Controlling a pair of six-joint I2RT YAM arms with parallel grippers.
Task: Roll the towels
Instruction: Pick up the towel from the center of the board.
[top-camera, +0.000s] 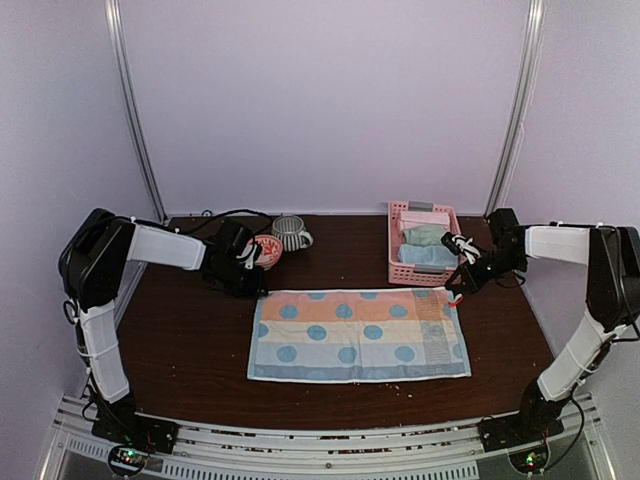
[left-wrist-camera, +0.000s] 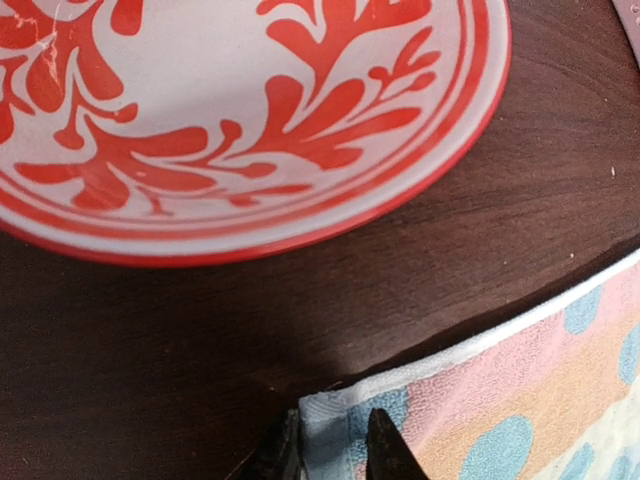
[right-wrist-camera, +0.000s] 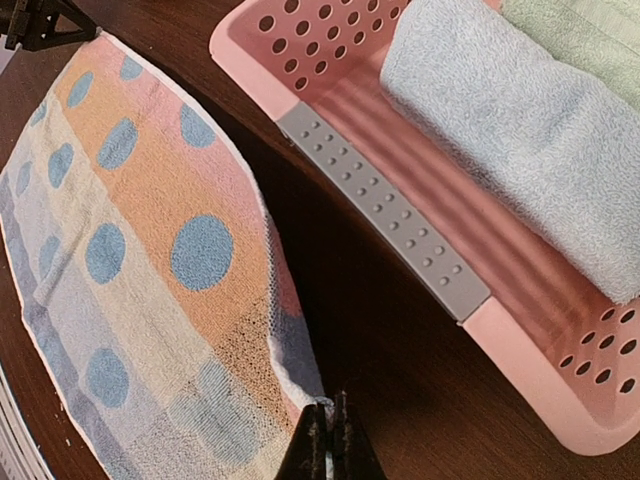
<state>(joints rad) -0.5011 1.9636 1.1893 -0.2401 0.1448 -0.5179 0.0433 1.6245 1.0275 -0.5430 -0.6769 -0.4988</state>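
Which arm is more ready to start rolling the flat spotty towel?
Right. The right gripper looks shut on the far right corner of the pastel-striped, blue-dotted cloth towel. The left gripper only straddles the far left corner, fingers apart.

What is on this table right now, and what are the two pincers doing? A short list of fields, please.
Spread out: dotted towel, flat on the table
Left pincer: open, astride its far left corner
Right pincer: shut on its far right corner
Basket: pink, holds a blue towel and a green towel
Also there: red-patterned plate, striped cup
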